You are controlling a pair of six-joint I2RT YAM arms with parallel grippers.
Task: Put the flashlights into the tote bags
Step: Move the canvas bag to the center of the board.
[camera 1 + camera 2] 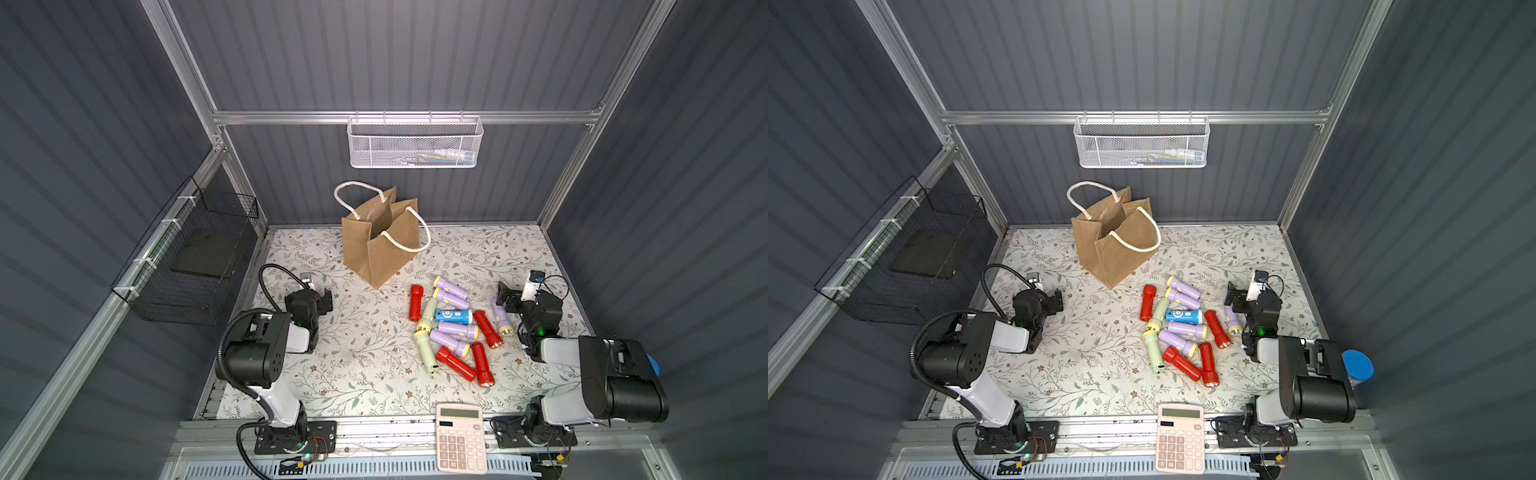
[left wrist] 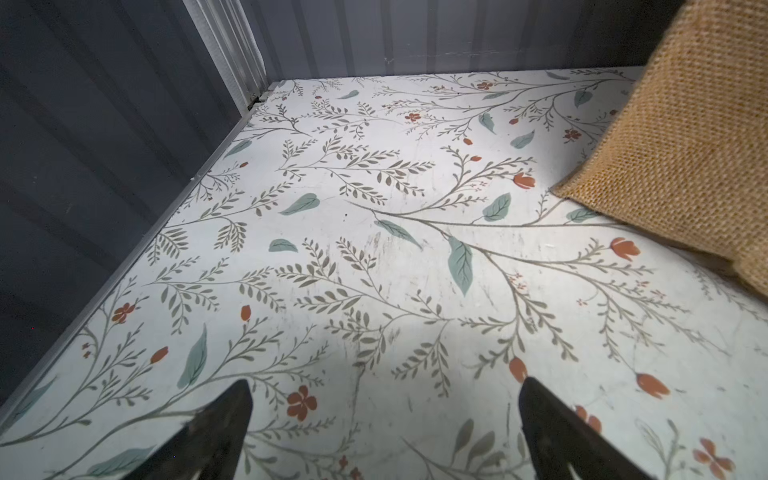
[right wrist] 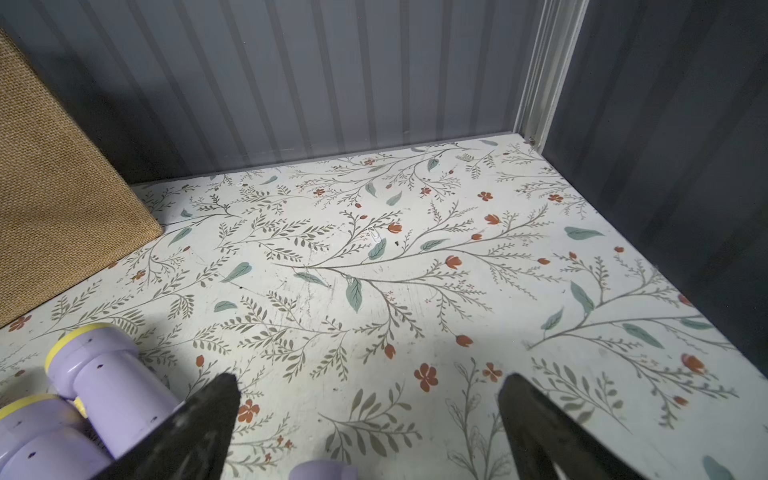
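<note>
While both arms are resting low at their own sides of the table (image 1: 365, 374), neither is holding anything. At the left, the left gripper (image 2: 384, 390) is hovering over bare floral surface with its jaws spread wide. Only a corner of the bag (image 2: 685, 145) is showing at the edge of its wrist view. In both top views that bag is standing upright toward the back with its mouth gaping; whether anything is lying inside I cannot tell.

Moving rightward, the flashlights (image 1: 451, 332) are lying on their sides in a loose pile on the table, in front of the bag and to its right. I am counting 12, all outside the bag. This pile is lying well apart from the left gripper and just beside the right gripper (image 3: 370, 380), whose jaws are also standing wide and empty.

At the pile's right edge 1 lilac flashlight (image 1: 500, 319) is lying alone. Its long axis is running back to front, with the yellow head toward the near edge and the tail reaching under the right gripper.

Judging from this, the right arm is the nearer one, and its jaws are spanning across the barrel's width. It is probably needing only to draw back slightly and drop before carrying the flashlight leftward to the bag.
</note>
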